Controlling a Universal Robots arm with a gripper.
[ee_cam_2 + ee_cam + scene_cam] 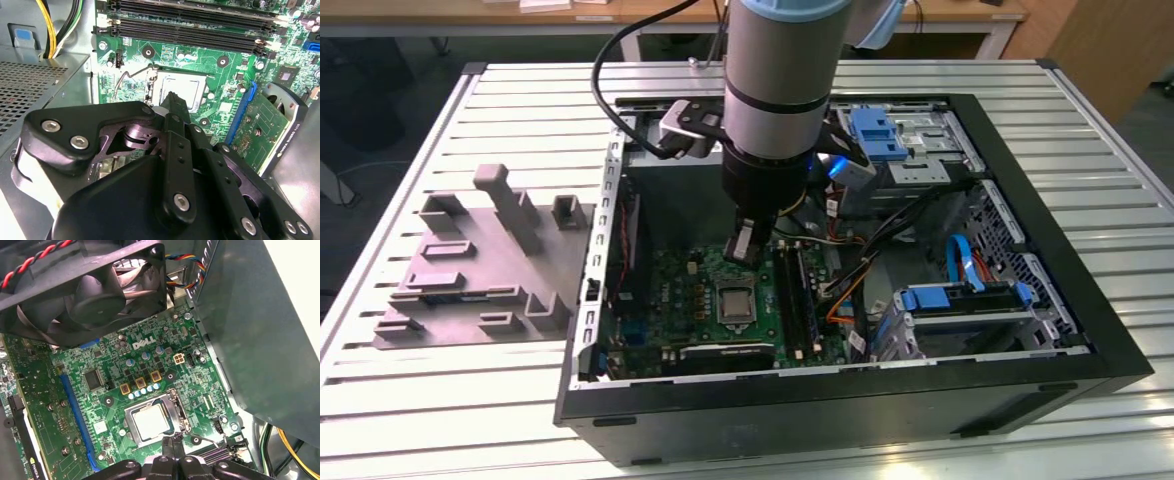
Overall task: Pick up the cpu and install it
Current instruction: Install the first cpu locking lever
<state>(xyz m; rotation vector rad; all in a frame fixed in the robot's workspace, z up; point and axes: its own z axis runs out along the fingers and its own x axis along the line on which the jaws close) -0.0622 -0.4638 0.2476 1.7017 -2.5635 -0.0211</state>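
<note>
Tray (467,270), grey moulded, sits on the slatted surface (400,400) at the exterior view's left, well apart from the work. Next along, open PC case (854,410) holds the green motherboard (674,290), and the arm (781,80) reaches straight down into it. End effector (742,243) hangs just above the board, near the socket (735,302). In the first wrist view the cpu (151,422) lies flat inside the metal-framed socket (172,405), pale silvery top up, frame down around its edges, lever not closed. End effector (172,449) fingertips are pressed together with no gap and nothing between them, just beside the socket edge, apart from the chip. Second wrist view agrees: fingers (175,102) meet in front of the socket with the lever (131,76) standing free beside it. Judgement: chip is already seated, so the placing step looks done or nearly so; what remains calls for checking it sits level and for securing the lever. Drive bays (961,300) with blue clips fill the exterior view's right of the case.
</note>
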